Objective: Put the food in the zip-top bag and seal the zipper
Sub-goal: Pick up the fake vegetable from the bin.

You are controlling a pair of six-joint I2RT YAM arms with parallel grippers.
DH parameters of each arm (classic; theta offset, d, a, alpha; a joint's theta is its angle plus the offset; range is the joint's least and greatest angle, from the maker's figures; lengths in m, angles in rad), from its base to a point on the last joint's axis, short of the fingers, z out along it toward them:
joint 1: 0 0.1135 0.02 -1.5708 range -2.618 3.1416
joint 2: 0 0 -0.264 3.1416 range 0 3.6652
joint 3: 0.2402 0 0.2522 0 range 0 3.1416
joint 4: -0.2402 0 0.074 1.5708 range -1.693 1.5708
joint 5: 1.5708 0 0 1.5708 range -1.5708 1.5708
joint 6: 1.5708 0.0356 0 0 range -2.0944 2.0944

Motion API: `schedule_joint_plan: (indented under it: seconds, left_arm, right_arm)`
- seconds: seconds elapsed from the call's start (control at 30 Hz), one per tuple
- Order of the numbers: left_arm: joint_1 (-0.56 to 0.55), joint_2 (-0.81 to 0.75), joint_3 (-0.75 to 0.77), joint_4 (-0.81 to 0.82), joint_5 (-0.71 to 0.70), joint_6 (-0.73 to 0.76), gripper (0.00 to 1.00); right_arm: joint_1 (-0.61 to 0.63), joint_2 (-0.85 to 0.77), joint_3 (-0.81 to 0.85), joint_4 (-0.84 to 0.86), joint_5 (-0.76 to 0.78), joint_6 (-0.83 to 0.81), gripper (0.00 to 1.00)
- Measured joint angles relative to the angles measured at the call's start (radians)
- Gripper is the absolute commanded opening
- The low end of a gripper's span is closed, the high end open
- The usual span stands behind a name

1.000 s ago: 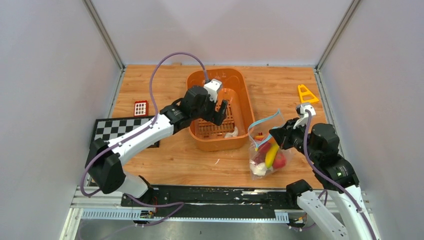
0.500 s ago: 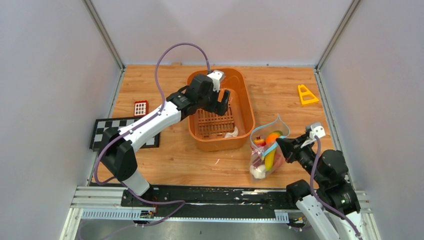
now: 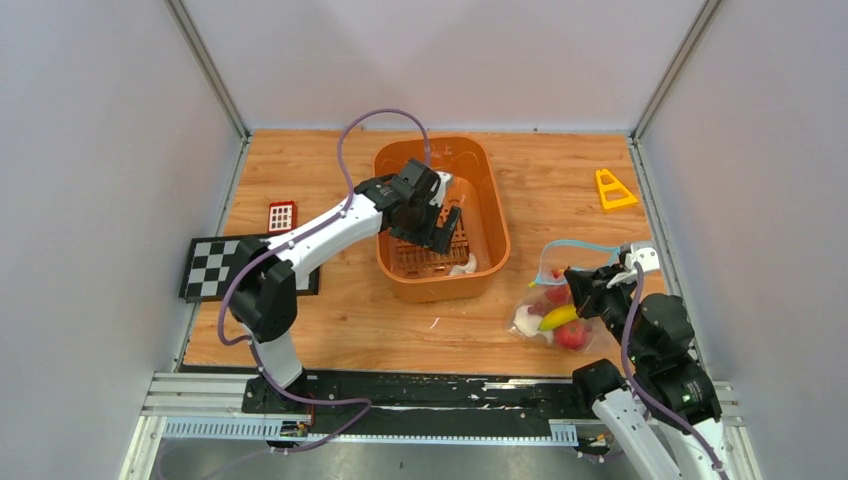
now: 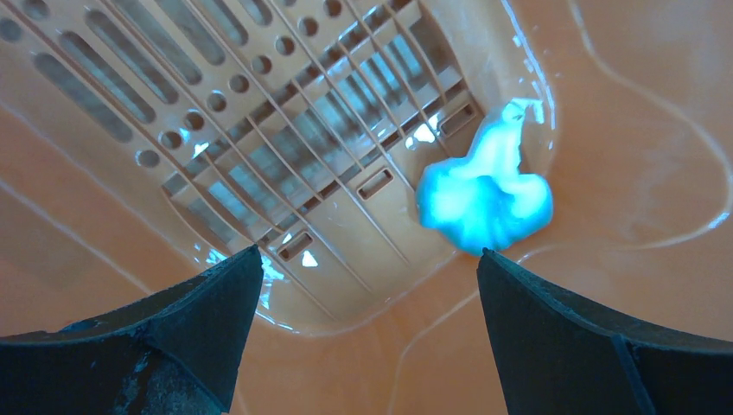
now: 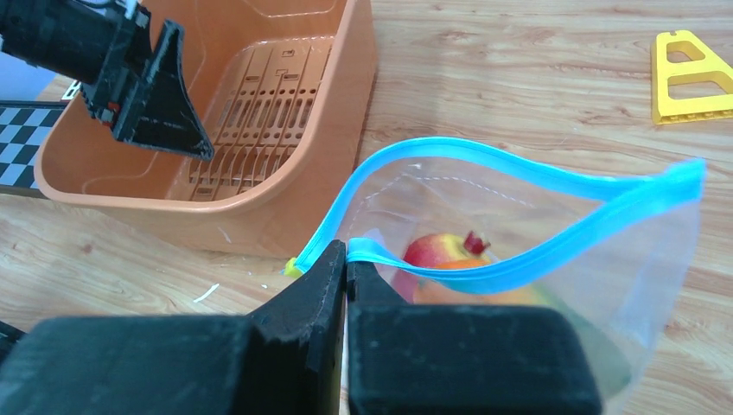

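The zip-top bag [image 3: 553, 303] lies on the wood right of the orange basket [image 3: 497, 215], mouth open. Inside it are a yellow banana [image 3: 558, 317], a red fruit [image 3: 571, 335] and a white piece [image 3: 526, 322]. My right gripper [image 3: 580, 284] is shut on the teal zipper [image 5: 519, 164] at one end of the mouth [image 5: 347, 252]. A red fruit [image 5: 436, 249] shows behind the strip. My left gripper [image 3: 447, 228] hangs open inside the basket. A white garlic-like piece of food [image 4: 484, 197] lies in the basket's corner, just ahead of the right fingertip [image 4: 497, 268].
A red grid block [image 3: 282, 216] and a checkerboard mat [image 3: 225, 262] lie at the left. A yellow triangle piece [image 3: 612, 189] sits at the back right. Grey walls close in three sides. The basket wall [image 4: 622, 130] curves up close around the left fingers.
My right gripper pulled the bag rightward and down, so it now lies flatter. My left gripper dropped toward the white piece.
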Motion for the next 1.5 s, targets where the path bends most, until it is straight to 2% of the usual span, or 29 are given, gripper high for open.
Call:
schedule_joint_plan:
  seconds: [0.43, 0.7, 0.73, 0.9, 1.03, 1.3, 1.5]
  left_arm:
    - [0.000, 0.136, 0.078, -0.116, 0.031, 0.018, 1.00]
    - [0.000, 0.237, 0.104, -0.164, -0.030, 0.023, 0.95]
    - [0.000, 0.257, 0.108, -0.171, -0.040, 0.024, 0.93]
    - [0.000, 0.338, 0.171, -0.231, -0.090, 0.031, 0.66]
    - [0.002, 0.367, 0.226, -0.274, -0.115, 0.042, 0.49]
    - [0.058, 0.407, 0.340, -0.287, -0.182, 0.035, 0.37]
    - [0.196, 0.415, 0.388, -0.240, -0.194, 0.007, 0.38]
  right_arm:
    - [0.000, 0.074, 0.014, 0.003, 0.023, -0.001, 0.00]
    - [0.000, 0.138, 0.014, 0.004, 0.045, 0.000, 0.00]
    - [0.000, 0.145, 0.014, 0.005, 0.048, 0.000, 0.00]
    - [0.000, 0.167, 0.014, 0.010, 0.072, -0.001, 0.00]
    - [0.000, 0.176, 0.014, 0.011, 0.090, -0.004, 0.00]
    - [0.000, 0.188, 0.014, 0.011, 0.121, -0.009, 0.00]
    - [0.000, 0.201, 0.014, 0.018, 0.137, -0.014, 0.00]
